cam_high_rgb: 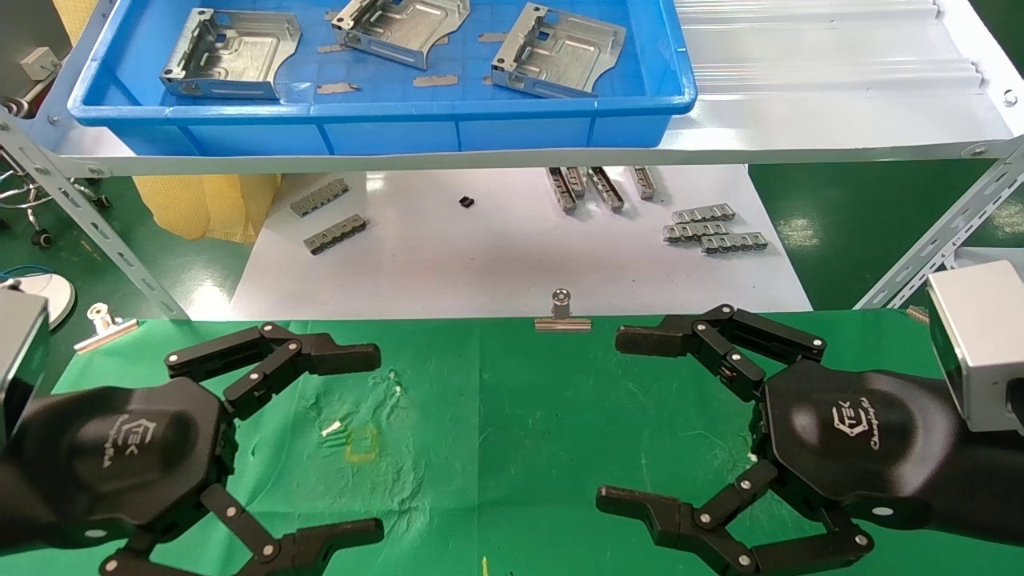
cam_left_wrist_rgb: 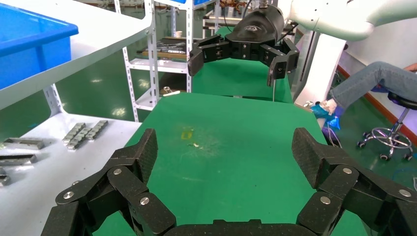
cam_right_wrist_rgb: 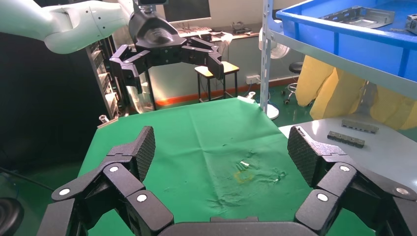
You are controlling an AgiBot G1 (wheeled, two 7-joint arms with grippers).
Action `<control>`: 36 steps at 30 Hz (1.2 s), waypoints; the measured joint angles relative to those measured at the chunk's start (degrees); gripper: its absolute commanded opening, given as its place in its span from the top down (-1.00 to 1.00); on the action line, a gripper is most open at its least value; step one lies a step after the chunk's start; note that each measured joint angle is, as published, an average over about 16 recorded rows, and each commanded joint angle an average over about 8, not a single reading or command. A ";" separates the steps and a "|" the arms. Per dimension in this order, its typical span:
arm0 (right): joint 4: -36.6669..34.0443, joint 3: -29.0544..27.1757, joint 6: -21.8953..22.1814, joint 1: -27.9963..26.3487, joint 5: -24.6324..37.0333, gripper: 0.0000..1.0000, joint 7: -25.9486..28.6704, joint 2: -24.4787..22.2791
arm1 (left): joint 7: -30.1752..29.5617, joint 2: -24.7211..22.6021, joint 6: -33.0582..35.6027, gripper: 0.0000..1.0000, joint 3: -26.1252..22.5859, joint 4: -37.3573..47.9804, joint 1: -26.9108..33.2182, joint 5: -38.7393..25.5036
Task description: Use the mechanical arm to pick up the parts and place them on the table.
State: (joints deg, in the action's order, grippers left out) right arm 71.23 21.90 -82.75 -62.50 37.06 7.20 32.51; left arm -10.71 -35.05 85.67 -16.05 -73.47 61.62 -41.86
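Three shiny silver parts lie in a blue tray on the white shelf; one also shows in the right wrist view. The table in green cloth is below, with a faint yellow mark. My left gripper is open and empty, high over the cloth's left side; in its wrist view only cloth lies between the fingers. My right gripper is open and empty over the right side, with only cloth between its fingers. Both face each other, about level with the tray.
Small grey ridged strips lie on a white sheet beyond the cloth. Silver binder clips sit at the cloth's far edge. Slanted shelf braces stand at both sides. The shelf overhangs the sheet.
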 measured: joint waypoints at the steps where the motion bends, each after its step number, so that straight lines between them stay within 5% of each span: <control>1: 0.00 0.00 0.00 0.00 0.00 -1.00 0.00 0.00 | 0.00 0.00 0.00 -1.00 0.00 0.00 0.00 0.00; 36: 0.00 0.00 0.00 0.00 0.00 -1.00 0.00 0.00 | 0.00 0.00 0.00 -1.00 0.00 0.00 0.00 0.00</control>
State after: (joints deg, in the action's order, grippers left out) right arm 71.23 21.90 -82.75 -62.50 37.06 7.20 32.51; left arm -10.72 -35.05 85.67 -16.05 -73.47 61.62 -41.86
